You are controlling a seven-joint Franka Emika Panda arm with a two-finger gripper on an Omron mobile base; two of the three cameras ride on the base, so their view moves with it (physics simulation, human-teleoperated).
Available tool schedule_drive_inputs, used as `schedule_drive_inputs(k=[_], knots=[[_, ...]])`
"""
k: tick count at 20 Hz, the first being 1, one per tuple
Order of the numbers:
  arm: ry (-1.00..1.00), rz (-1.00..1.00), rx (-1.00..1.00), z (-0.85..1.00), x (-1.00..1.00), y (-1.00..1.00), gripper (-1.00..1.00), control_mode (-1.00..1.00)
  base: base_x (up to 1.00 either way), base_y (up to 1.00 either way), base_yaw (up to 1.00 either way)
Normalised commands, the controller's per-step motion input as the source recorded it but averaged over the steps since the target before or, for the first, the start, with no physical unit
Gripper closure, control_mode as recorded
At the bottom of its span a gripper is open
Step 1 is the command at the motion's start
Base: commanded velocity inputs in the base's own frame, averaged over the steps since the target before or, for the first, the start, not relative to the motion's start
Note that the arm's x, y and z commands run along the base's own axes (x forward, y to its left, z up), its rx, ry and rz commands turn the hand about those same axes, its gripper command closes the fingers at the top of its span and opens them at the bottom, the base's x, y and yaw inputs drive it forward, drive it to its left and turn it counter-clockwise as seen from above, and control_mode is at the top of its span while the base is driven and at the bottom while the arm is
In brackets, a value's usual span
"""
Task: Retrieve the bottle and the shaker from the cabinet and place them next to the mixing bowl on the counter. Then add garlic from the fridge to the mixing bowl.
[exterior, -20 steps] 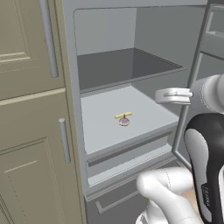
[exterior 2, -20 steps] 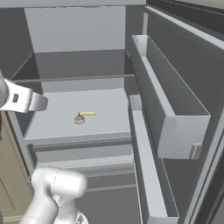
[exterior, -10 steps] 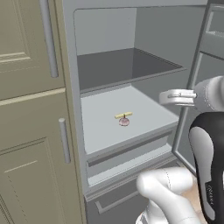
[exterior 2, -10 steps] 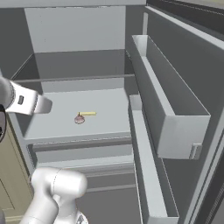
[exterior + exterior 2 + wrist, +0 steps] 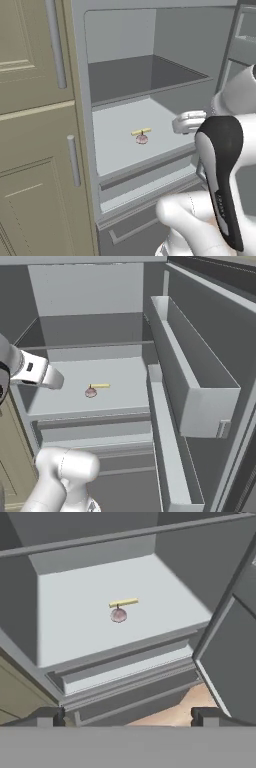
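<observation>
So the arm is drifting a bit compared to a second ago: in the left base view the hand has slid lower and a little left, coming down toward the level of the fridge (image 5: 150, 40) shelf, while the garlic (image 5: 142, 138) hasn't budged. In the right base view the hand has likewise sunk a touch at the left edge. I'm reading that as the approach getting going for the last part of the job, the garlic grab; the base isn't moving, the background is staying put.

The garlic (image 5: 118, 615) is sitting out in the open on the middle shelf (image 5: 75, 612), with a little yellow stick (image 5: 123, 602) just beside it.

The gripper (image 5: 128, 717) is hanging outside the fridge, in front of the shelf lip and well apart from the garlic. Its jaws are standing spread as wide as they go, gripping nothing and touching nothing.
</observation>
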Motion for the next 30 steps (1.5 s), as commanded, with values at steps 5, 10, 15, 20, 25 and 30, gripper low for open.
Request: schedule_drive_inputs(k=[5, 10, 15, 20, 25, 30], knots=[[0.02, 0.03, -0.01, -0.29, 0.28, -0.03, -1.00, -1.00, 0.00, 0.00, 0.00], [-0.01, 0.11, 0.01, -0.34, 0.48, 0.00, -1.00, -1.00, 0.00, 0.00, 0.00], [0.00, 0.14, 0.01, -0.39, 0.48, 0.00, -1.00, -1.00, 0.00, 0.00, 0.00], [0.02, 0.09, 0.00, -0.57, 0.60, 0.03, -1.00, -1.00, 0.00, 0.00, 0.00], [0.25, 0.00, -0.08, -0.27, 0.70, 0.15, -1.00, -1.00, 0.00, 0.00, 0.00], [0.25, 0.00, -0.06, -0.29, 0.81, 0.06, -1.00, -1.00, 0.00, 0.00, 0.00]])
